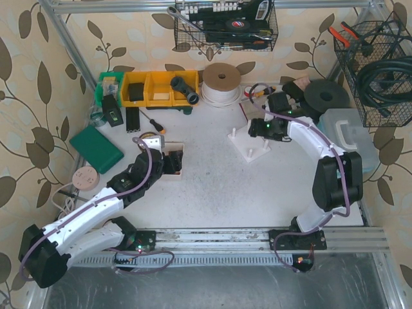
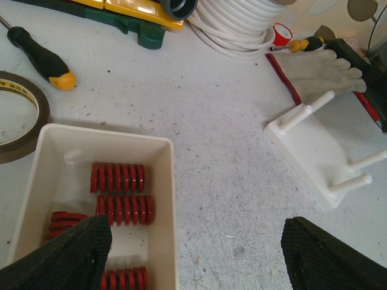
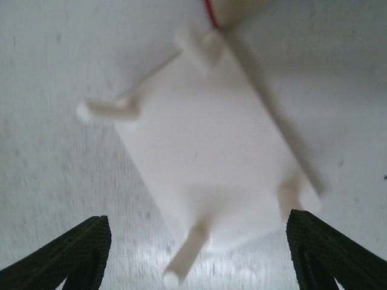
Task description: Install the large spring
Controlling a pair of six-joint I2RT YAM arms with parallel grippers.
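Two open pincers, nothing held: left gripper (image 2: 195,257) hovers at the white box (image 2: 170,199) where the red springs (image 2: 118,178) lie, right gripper (image 3: 196,257) hangs over the peg base (image 3: 208,151), probably ready to steady it.

No text, brand, number or sign is legible in any view. Black packaging (image 1: 225,19) in the black wire basket (image 1: 275,29) at the rear carries white and red printing, too small to read. A round tan disc (image 1: 85,177) at the left edge of the worktop (image 1: 212,193) bears faint marks, also unreadable.
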